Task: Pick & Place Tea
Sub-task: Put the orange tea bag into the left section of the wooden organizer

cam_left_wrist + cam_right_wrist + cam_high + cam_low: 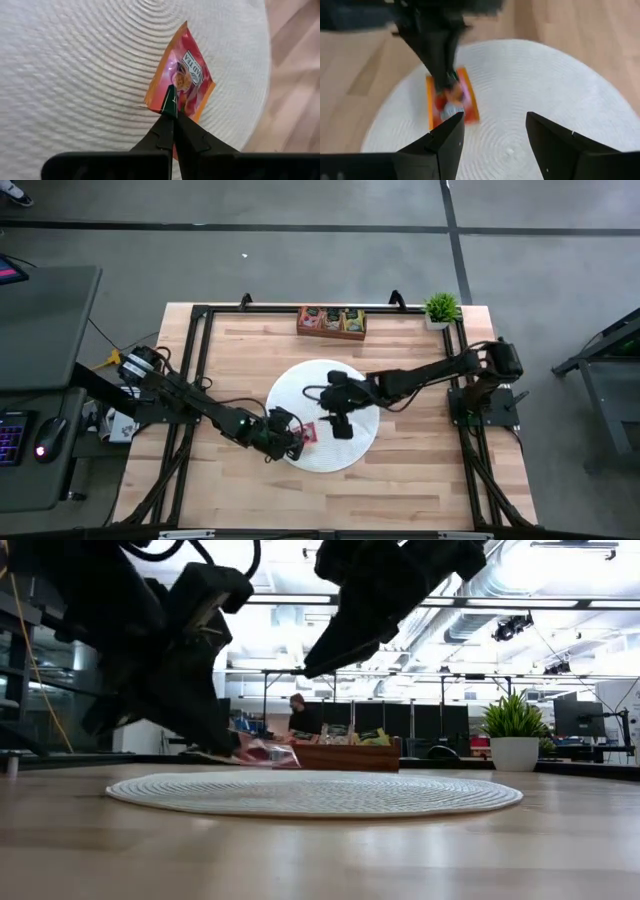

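Above mat (310,794), seemingly lifted packet (262,752) in left gripper (171,102)

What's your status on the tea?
Left gripper shut on red packet, at the mat edge. Right gripper open, hovering over the mat. Nothing in the way.

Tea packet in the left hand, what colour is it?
The tea packet is pinkish red with orange edges and a pale label; the left wrist view shows it best.

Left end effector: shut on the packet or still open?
Shut. The left end effector has its fingers pinched together on the red tea packet over the white mat.
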Robot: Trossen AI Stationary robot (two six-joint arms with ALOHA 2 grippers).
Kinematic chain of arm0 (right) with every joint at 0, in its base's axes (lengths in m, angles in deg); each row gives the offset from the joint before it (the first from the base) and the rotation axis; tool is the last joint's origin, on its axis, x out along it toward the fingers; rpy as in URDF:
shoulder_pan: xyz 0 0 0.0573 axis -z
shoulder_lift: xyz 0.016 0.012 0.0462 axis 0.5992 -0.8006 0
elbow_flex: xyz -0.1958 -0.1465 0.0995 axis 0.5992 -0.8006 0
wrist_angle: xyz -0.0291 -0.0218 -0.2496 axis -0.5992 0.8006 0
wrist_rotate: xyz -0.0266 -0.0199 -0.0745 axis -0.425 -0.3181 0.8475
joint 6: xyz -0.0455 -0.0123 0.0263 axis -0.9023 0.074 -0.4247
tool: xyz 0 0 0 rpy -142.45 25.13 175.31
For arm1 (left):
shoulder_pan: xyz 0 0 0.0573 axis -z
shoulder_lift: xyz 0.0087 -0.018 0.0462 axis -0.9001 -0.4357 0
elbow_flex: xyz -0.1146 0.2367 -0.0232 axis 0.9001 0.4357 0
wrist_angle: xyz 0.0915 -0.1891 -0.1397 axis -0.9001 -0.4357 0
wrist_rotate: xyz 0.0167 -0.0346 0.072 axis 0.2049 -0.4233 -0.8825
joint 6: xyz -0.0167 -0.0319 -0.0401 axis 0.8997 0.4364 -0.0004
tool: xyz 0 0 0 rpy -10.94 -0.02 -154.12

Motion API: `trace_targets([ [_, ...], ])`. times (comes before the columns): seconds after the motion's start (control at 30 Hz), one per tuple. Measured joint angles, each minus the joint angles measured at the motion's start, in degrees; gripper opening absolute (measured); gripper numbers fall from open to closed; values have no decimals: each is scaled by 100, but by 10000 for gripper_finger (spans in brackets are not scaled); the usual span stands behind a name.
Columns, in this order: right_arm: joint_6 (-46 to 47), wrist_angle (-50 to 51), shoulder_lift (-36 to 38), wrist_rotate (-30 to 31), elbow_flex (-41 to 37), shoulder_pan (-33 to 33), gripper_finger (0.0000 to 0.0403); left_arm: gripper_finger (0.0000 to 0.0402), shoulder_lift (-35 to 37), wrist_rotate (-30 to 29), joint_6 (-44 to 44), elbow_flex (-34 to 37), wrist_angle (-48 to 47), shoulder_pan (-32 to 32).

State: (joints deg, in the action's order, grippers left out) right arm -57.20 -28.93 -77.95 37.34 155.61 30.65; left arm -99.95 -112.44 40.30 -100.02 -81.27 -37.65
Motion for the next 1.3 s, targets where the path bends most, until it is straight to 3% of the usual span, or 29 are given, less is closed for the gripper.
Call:
trace_targets([
  [0.23,90,817,195,-98,1,291,209,0,572,-130,-667,-2,-803,-74],
  [0.43,245,1460,194,-544,0,471,208,0,1052,29,-2122,-323,-1884,-631],
  [0.63,311,2173,197,-829,0,587,208,0,1119,442,-4282,-1240,-3425,-1661],
  [0.77,300,2708,207,-857,0,660,208,0,1119,522,-5675,-1828,-3878,-2370],
  [1.03,-94,3585,335,-1157,0,919,208,0,1110,507,-7833,-2577,-4264,-3928],
  [1.3,-131,3141,1117,-1097,-571,1521,208,0,498,901,-9842,-3546,-4415,-5451],
])
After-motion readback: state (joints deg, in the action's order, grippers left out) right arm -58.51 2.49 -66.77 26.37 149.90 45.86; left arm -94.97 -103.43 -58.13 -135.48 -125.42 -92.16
